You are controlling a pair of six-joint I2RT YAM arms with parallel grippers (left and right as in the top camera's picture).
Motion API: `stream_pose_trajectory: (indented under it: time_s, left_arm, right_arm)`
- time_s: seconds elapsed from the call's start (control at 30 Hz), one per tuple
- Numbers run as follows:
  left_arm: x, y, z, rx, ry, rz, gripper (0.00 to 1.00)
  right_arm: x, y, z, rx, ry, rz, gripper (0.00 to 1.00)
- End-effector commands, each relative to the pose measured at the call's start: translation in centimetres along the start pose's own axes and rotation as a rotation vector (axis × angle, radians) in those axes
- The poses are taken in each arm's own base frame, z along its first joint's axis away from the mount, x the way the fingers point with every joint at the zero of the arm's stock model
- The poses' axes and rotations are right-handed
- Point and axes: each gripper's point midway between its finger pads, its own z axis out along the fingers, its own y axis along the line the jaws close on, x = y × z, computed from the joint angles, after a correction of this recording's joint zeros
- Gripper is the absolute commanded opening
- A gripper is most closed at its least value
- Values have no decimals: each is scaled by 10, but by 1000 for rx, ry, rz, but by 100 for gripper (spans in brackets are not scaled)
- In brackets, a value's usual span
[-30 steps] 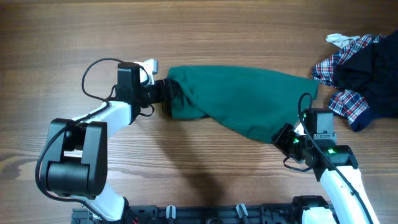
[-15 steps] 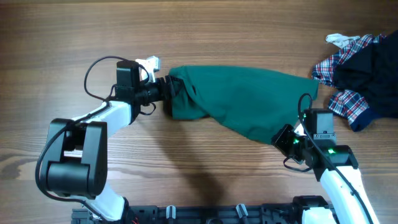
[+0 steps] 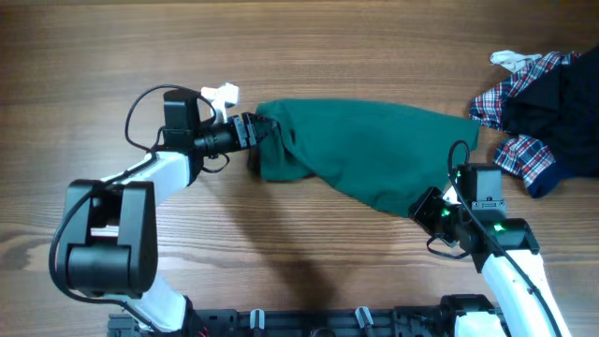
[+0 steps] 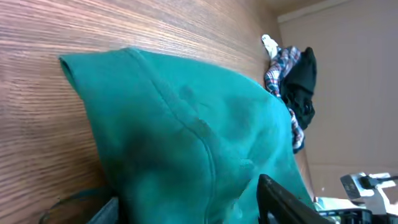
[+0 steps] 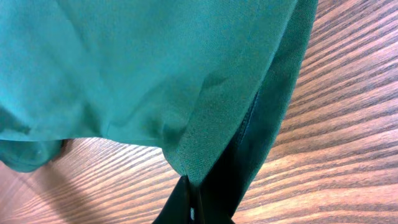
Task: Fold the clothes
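1. Left side. The left arm (image 3: 140, 187) reaches from the near edge of the bench (image 3: 309, 37) toward the far left end of the green garment (image 3: 365, 154). The left fingers (image 3: 251, 136) sit at that end of the cloth. In the left wrist view, the left fingers (image 4: 286, 199) appear as two dark tips at the lower edge, set a moderate width apart. A thick, bunched fold of the green garment (image 4: 186, 143) fills the gap between them, and they are closing on that fold. A seam runs diagonally across the cloth in this view.

2. Centre. The green garment lies on the bench as one long band. It runs from the left fingers across to the right and is broader toward the right. Its surface is mostly smooth, with gathers at the left end.

3. Right side. The right arm (image 3: 510, 262) comes up from the near right corner. The right fingers (image 3: 423, 208) meet the near right corner of the garment. In the right wrist view, the right fingers (image 5: 180, 208) are closed narrow on a hem of the green garment (image 5: 137, 68) (only the tips show, at the bottom edge). The cloth fans out from that pinch.

4. Far right. A pile of clothes (image 3: 538, 103), plaid and dark fabric, lies at the far right edge of the bench. It is just beside the garment's right end.
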Motion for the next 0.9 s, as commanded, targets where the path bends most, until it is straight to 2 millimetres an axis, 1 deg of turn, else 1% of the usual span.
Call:
stream_pose_trajectory:
  time_s: [0.0, 0.03, 0.07, 0.1, 0.23, 0.3, 0.37, 0.43, 0.47, 0.5, 0.53, 0.57, 0.6, 0.63, 0.67, 0.73, 0.8, 0.83, 0.87]
  left_arm:
    - [10, -7, 7, 36, 39, 2, 48]
    - [10, -7, 7, 36, 39, 2, 34]
    - [9, -7, 7, 37, 37, 5, 15]
    - [9, -7, 7, 37, 36, 6, 4]
    - [8, -10, 6, 43, 32, 14, 4]
    - [3, -21, 2, 60, 19, 39, 4]
    - [-9, -42, -9, 80, -19, 96, 4]
    - [-22, -70, -25, 107, -70, 167, 4]
    - [-27, -85, -35, 120, -96, 203, 4]
    - [-30, -95, -41, 129, -112, 225, 4]
    - [-34, -112, -52, 142, -139, 263, 4]
    - [-37, -125, -61, 152, -161, 291, 4]
    - [-38, -136, -70, 160, -179, 314, 4]
    - [-38, -141, -75, 160, -188, 321, 4]
    - [-38, -144, -81, 157, -195, 326, 4]
    - [-43, -141, -91, 139, -217, 319, 4]
    - [-50, -129, -102, 108, -244, 292, 4]
    - [-51, -125, -104, 98, -247, 277, 4]
    - [-51, -118, -107, 79, -246, 272, 4]
  right_arm:
    - [-5, 9, -6, -28, -16, -20, 4]
    - [-5, 8, -6, -28, -16, -20, 4]
    - [-5, 8, -6, -28, -16, -20, 4]
    - [-5, 9, -6, -28, -16, -20, 4]
    - [-6, 10, -6, -33, -21, -18, 4]
    - [-8, 13, -8, -42, -25, -21, 4]
    - [-16, 23, -17, -66, -48, -33, 4]
    - [-28, 39, -32, -101, -92, -51, 4]
    - [-36, 50, -45, -123, -121, -75, 4]
    - [-39, 56, -53, -134, -137, -95, 4]
    - [-43, 61, -63, -141, -154, -106, 4]
    - [-45, 66, -70, -149, -164, -113, 4]
    - [-46, 68, -73, -151, -166, -114, 4]
    - [-47, 69, -76, -153, -169, -115, 4]
    - [-48, 72, -80, -158, -175, -117, 4]
    - [-50, 77, -89, -169, -191, -123, 4]
    - [-52, 82, -102, -187, -227, -132, 4]
    - [-53, 82, -107, -189, -246, -134, 4]
    - [-53, 77, -113, -173, -271, -121, 4]
